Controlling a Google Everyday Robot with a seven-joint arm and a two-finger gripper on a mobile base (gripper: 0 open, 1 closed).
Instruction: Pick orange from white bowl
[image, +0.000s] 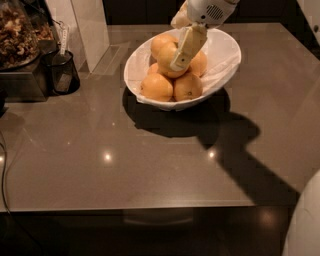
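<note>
My end effector (180, 52) lies across the orange (165, 56); whether it grips, I cannot tell. The orange, round with no clear long axis, sits half hidden behind it.

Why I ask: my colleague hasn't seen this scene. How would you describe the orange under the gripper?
On the grey table stands a white bowl heaped with citrus. The orange sits in the middle, on top of the heap, just behind the two front fruits. Unlike its neighbours, it has the gripper lying across it.
</note>
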